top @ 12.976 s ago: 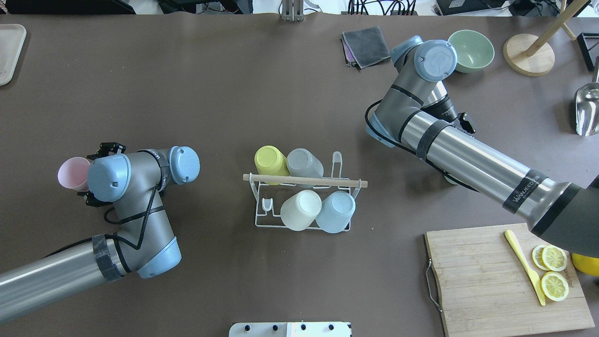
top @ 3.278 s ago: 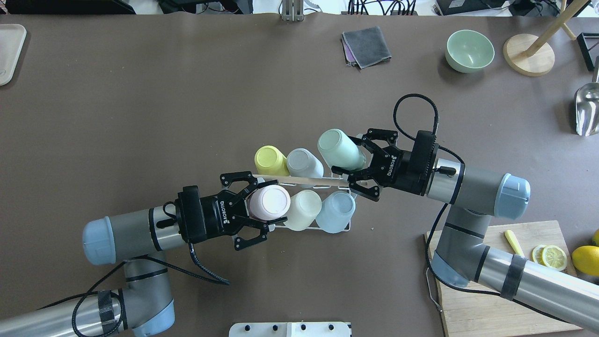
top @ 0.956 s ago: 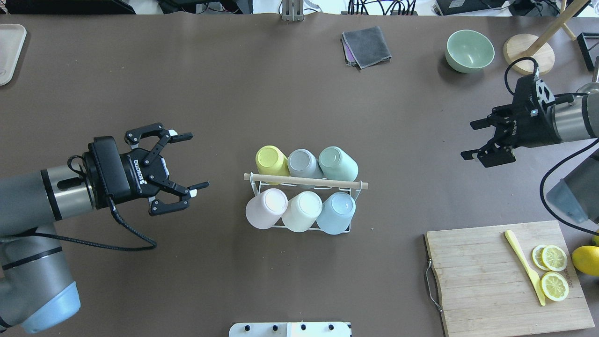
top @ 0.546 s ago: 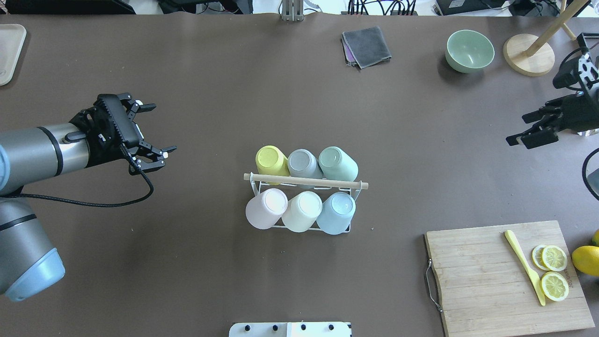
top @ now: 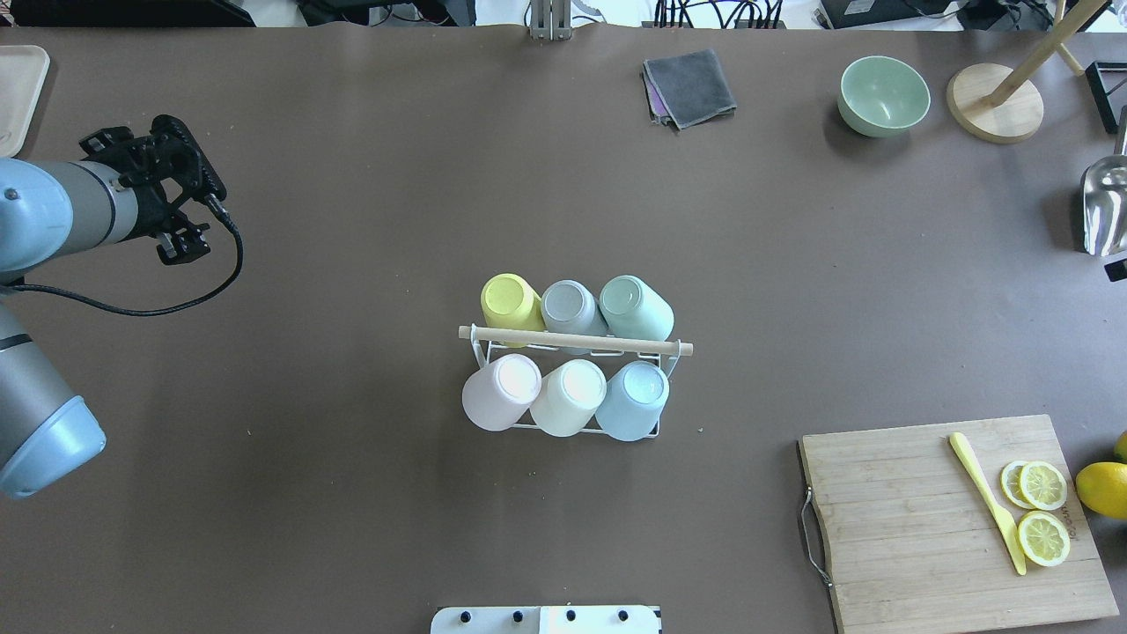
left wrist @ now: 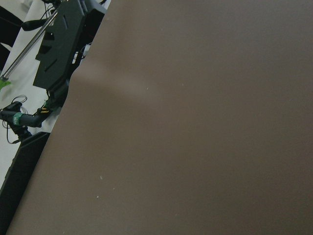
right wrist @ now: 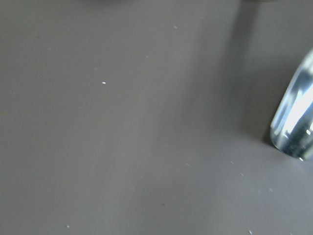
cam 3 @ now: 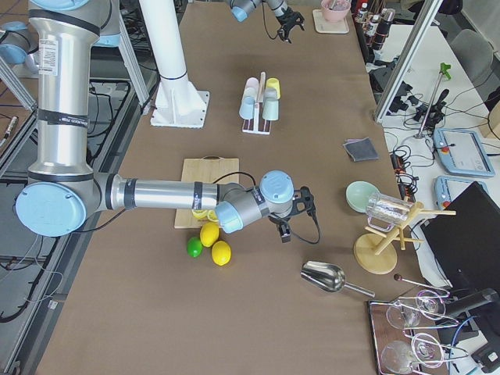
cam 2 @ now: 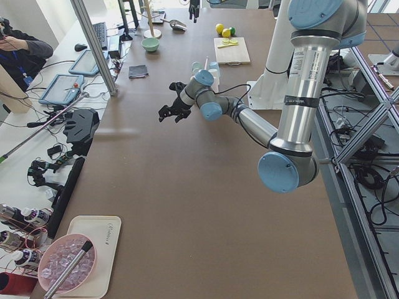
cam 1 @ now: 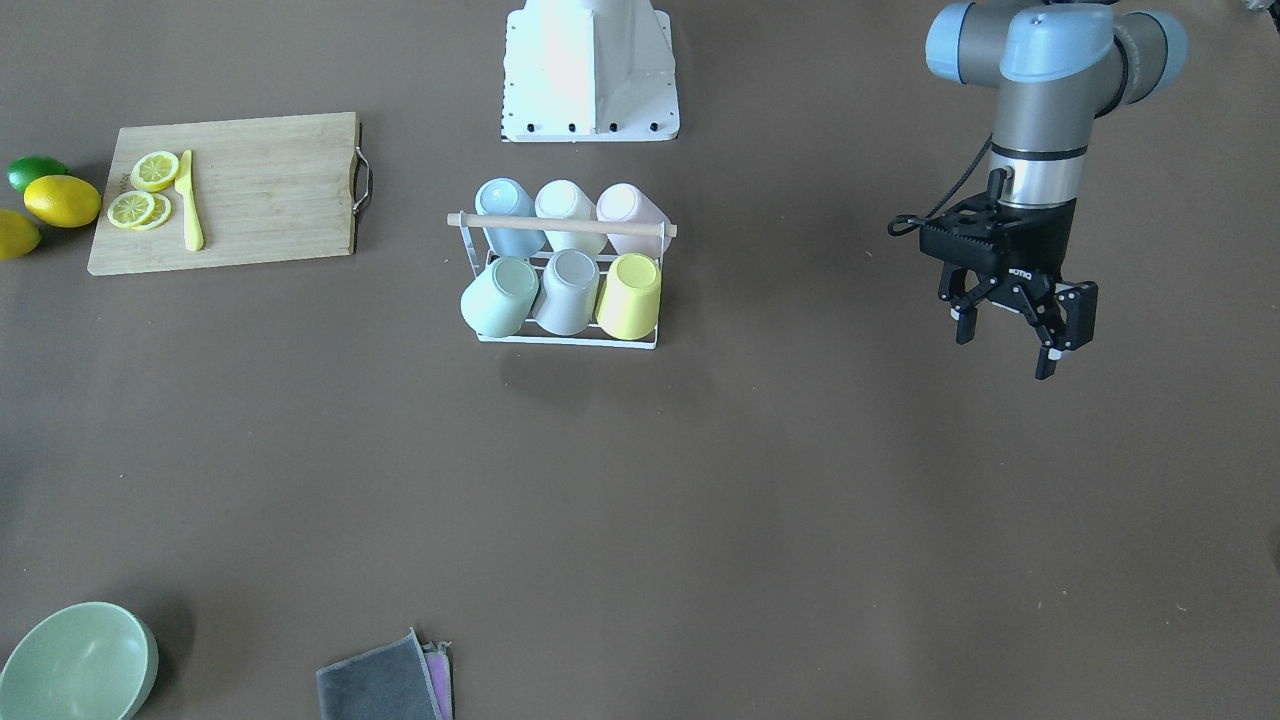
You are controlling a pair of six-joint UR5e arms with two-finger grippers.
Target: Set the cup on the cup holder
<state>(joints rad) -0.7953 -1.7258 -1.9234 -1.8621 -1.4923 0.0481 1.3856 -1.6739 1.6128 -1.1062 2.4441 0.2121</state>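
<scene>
Cup holder stands mid-table, well apart from both tools: far off the left gripper's right side and far off the right gripper's left side.

Left gripper: jaws apart, nothing between them, hanging over bare table.

Every slot on the holder is taken, with the cups inverted and tilted on the prongs. Row nearer the robot, left to right: pink cup, cream cup, blue cup. Far row: yellow cup, grey cup, mint cup. Neighbours touch or nearly touch. I see no loose cup, so the task looks done.

Handling, my read:
- The cups look like handleless plastic tumblers: light, stiff, not fragile.
- The walls are smooth, so they are somewhat slippery.
- Grip across the side wall around mid-height, with the jaws straddling the diameter.
- The wire holder looks light and would slide or tip if bumped.
- There is little finger room between cups.

Right gripper is over the table, well in from its edges, with the metal scoop just beside it. Its jaws are apart.
</scene>
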